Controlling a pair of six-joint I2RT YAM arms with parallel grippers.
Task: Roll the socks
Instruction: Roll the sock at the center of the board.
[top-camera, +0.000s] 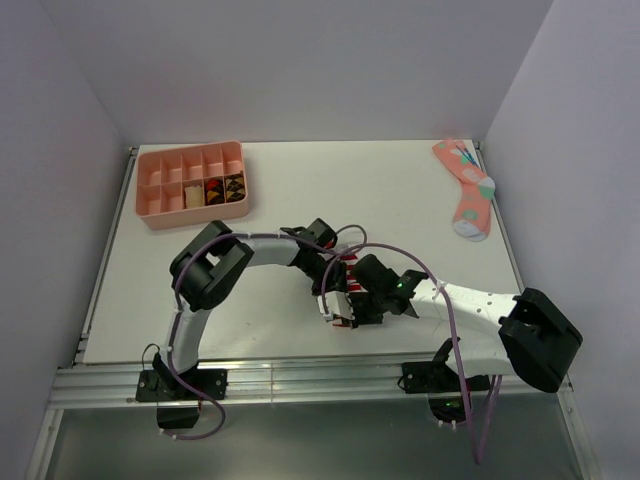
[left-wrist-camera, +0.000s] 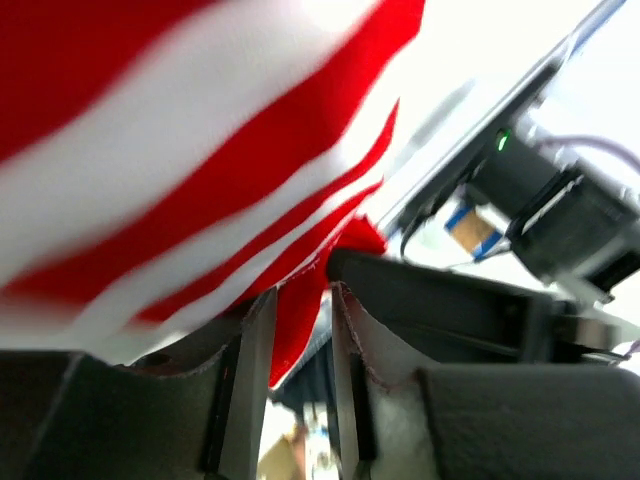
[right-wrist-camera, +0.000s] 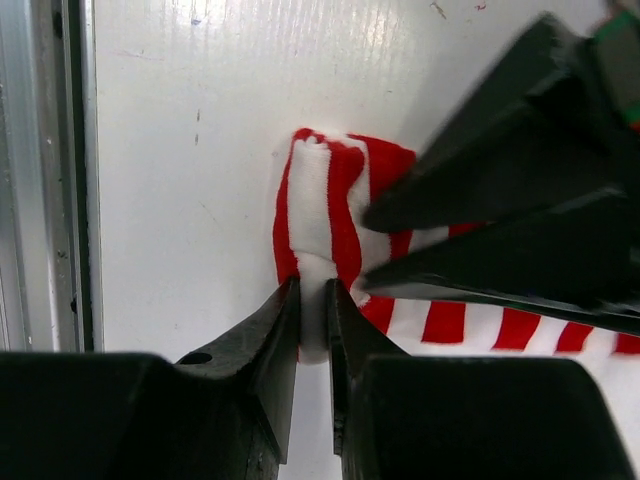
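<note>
The red-and-white striped sock (top-camera: 344, 290) lies bunched near the table's front middle, between both grippers. My left gripper (top-camera: 333, 283) is opening around a red fold of it; in the left wrist view the sock (left-wrist-camera: 180, 150) fills the upper left and the gripper (left-wrist-camera: 300, 330) has fabric between its fingers. My right gripper (top-camera: 352, 306) is shut on the sock's white-and-red end; the right wrist view shows the gripper (right-wrist-camera: 312, 310) clamping that end of the sock (right-wrist-camera: 325, 200) on the table. The left gripper's fingers (right-wrist-camera: 520, 200) press the sock beside it. The tan sock is hidden or out of view.
A pink sock with teal and grey pattern (top-camera: 466, 188) lies at the back right. A pink compartment tray (top-camera: 150, 215) stands at the back left. The table's metal front edge (right-wrist-camera: 50, 180) runs in front of the right gripper.
</note>
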